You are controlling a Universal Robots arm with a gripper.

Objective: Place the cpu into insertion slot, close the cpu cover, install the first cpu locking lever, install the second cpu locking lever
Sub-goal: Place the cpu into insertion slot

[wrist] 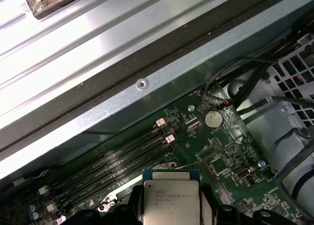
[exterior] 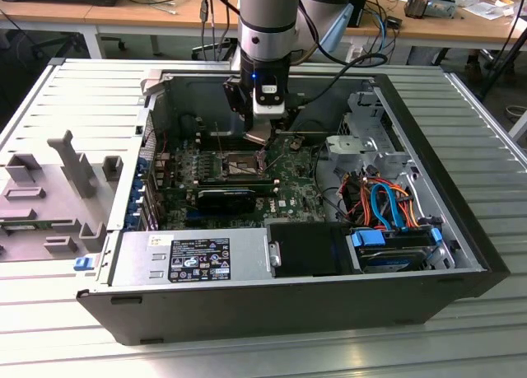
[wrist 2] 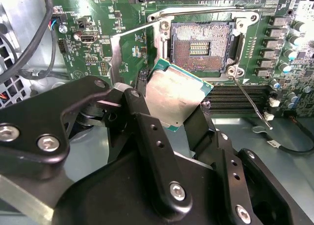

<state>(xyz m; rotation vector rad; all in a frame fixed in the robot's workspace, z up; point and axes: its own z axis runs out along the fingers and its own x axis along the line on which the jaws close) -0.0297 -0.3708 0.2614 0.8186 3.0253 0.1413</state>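
While none of the four steps is finished yet, the first is well in hand. The gripper (wrist 2: 171,114) is clamped on the cpu (wrist 2: 174,92), with a black finger (wrist 2: 147,132) at each of two opposite edges. It holds the chip tilted in the air just short of the insertion slot (wrist 2: 202,46). From where I stand by the open computer case (exterior: 461,254), the arm hangs over the far edge of the motherboard (exterior: 288,193). The slot lies bare, its field of gold pins uncovered. The cpu cover (wrist 2: 116,58) stands swung up at one side of the slot, and a thin locking lever (wrist 2: 251,101) juts free near another corner. So I judge that seating, closing and both levers are all left to do. The chip is a flat square with a dull, faintly scuffed silver top and a green rim around it. In the first wrist view that top carries lines of print.
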